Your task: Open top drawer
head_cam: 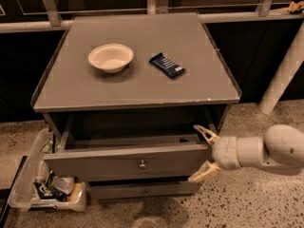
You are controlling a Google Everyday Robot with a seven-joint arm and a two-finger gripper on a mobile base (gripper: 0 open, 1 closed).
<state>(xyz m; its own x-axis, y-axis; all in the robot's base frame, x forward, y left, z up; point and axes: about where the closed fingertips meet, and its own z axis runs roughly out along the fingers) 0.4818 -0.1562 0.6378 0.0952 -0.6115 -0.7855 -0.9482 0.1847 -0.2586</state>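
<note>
The top drawer (pixel 95 164) of the grey cabinet stands pulled out part way, and its plain grey inside shows behind the front panel. A small brass knob (pixel 142 164) sits at the panel's centre. My gripper (pixel 203 153) is at the right end of the drawer front. It is open wide, with one tan finger (pixel 204 133) above the panel's top edge and the other below its bottom edge. My white arm (pixel 266 151) reaches in from the right.
A white bowl (pixel 110 57) and a dark blue snack bar (pixel 167 65) lie on the cabinet top (pixel 71 89). A narrower drawer (pixel 142 190) sits below. A clear plastic bin (pixel 28 194) of clutter stands on the floor at the left. A white pole (pixel 285 75) stands at the right.
</note>
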